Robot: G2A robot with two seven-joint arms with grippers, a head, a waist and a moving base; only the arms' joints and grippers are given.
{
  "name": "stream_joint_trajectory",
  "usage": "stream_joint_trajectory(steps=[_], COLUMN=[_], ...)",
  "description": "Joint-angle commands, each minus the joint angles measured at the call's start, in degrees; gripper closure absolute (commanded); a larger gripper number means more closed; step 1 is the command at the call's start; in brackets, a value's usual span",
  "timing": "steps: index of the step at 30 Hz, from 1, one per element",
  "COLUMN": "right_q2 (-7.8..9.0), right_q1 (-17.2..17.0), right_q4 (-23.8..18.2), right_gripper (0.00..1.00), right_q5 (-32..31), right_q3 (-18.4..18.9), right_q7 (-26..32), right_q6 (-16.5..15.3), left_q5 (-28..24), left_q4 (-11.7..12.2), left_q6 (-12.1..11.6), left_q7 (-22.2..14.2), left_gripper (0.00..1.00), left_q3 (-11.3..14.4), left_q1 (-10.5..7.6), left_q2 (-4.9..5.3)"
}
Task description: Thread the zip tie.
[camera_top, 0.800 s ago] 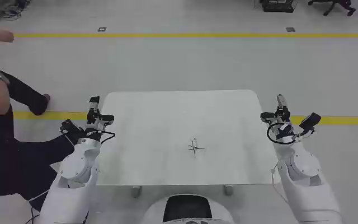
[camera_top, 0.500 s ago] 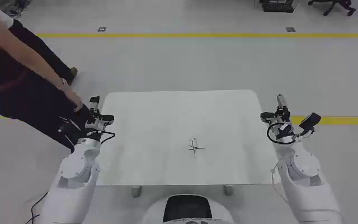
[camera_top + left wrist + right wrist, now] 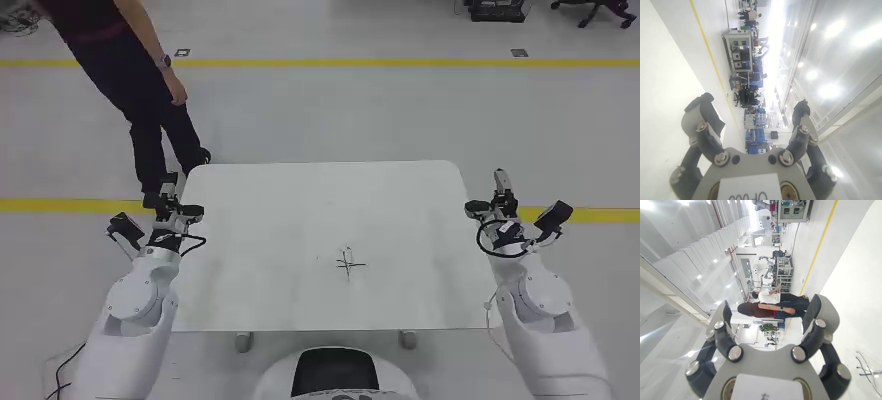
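Observation:
Thin dark zip ties lie crossed on the white table, slightly right of its middle and toward the front. They also appear as thin dark strands, the zip ties, in the right wrist view. My left gripper is held at the table's left edge, open and empty, its fingers spread wide and pointing out over the floor. My right gripper is held just off the table's right edge, open and empty, with the dark pads well apart.
A person in dark trousers stands on the floor just beyond the table's far left corner, close to my left gripper. A yellow floor line runs behind the table.
The person has walked from the left side of the table to behind its far left corner. Both arms and the zip ties have stayed put.

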Motion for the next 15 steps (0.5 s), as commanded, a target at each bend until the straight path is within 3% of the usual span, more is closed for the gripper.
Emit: stream_joint_trajectory(steps=[1, 6, 15], right_q2=[0.29, 0.81, 0.89], right_q1=[0.0, 0.3, 0.4], right_q4=[-0.3, -0.2, 0.0], right_gripper=[0.0, 0.0, 0.0], right_q5=[-3.8, -4.3, -4.9], right_q3=[-0.1, -1.0, -0.9], right_q7=[9.2, 21.6, 22.5], right_q6=[0.3, 1.1, 1.0], left_q5=[0.0, 0.0, 0.0], left_q4=[0.0, 0.0, 0.0], left_q6=[0.0, 0.0, 0.0], left_q7=[0.0, 0.0, 0.0], left_gripper=[0.0, 0.0, 0.0], left_q3=[0.0, 0.0, 0.0], left_q1=[0.0, 0.0, 0.0], left_q2=[0.0, 0.0, 0.0])
